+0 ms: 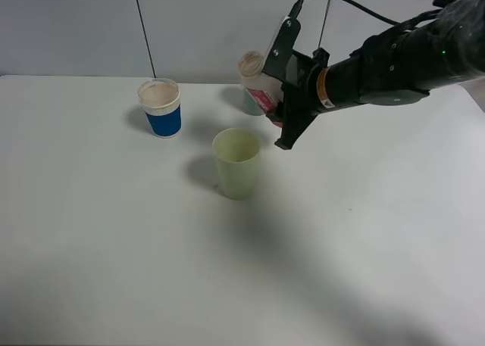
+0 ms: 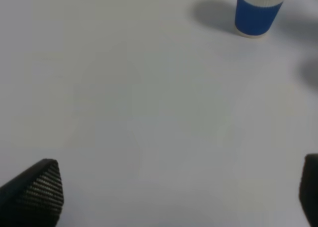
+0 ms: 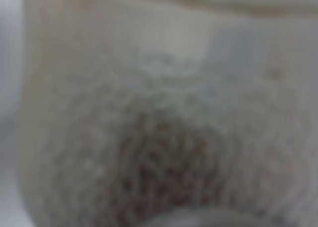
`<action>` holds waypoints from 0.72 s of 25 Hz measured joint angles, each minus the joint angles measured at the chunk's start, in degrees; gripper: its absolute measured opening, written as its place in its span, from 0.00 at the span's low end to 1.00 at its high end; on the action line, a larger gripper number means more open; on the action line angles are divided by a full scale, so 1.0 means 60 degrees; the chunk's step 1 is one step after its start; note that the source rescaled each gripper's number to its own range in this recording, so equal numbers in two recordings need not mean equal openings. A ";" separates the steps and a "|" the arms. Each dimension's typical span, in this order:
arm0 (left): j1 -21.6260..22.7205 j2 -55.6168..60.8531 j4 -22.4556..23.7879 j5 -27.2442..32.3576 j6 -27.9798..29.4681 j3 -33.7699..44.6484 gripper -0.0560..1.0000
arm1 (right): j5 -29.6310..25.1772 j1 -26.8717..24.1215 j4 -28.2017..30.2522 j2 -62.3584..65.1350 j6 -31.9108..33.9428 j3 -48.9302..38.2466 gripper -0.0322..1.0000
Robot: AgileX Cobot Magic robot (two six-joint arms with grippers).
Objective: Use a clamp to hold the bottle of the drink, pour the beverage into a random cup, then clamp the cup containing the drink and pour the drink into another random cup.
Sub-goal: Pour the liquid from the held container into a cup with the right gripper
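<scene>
White tabletop [image 1: 114,247], grey wall behind. Bottle [image 1: 256,77] is raised behind the yellow-green tumbler [image 1: 237,164], long axis slanted, open neck up and leaning toward the blue-and-white cup [image 1: 161,107]. Right gripper [image 1: 274,96] clamped on bottle body. Left gripper [image 2: 177,187] spread wide, holding nothing. Brownish beverage [image 3: 169,177] blurs through the bottle wall. Tumbler contents unclear.

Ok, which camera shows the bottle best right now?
Exterior high: the bottle shows mostly whole, tilted, with its neck and pink label visible. Right wrist gives only a blurred close-up of its wall; left wrist misses it entirely.
</scene>
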State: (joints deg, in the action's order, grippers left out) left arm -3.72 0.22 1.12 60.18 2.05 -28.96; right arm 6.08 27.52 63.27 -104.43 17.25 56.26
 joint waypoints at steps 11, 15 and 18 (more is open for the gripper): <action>0.0000 0.0000 0.0000 0.0000 0.0000 0.0000 1.00 | -0.1013 0.0019 0.1058 0.0739 0.0000 0.0018 0.03; 0.0000 0.0000 0.0000 0.0000 0.0000 0.0000 1.00 | -0.1463 0.0026 0.1221 0.0799 -0.0118 0.0018 0.03; 0.0000 0.0000 0.0000 0.0000 0.0000 0.0000 1.00 | -0.1547 0.0026 0.1226 0.0869 -0.0388 0.0018 0.03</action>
State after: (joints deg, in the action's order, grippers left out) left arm -3.72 0.22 1.12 60.18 2.05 -28.96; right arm -3.20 27.68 70.62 -99.22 14.92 56.37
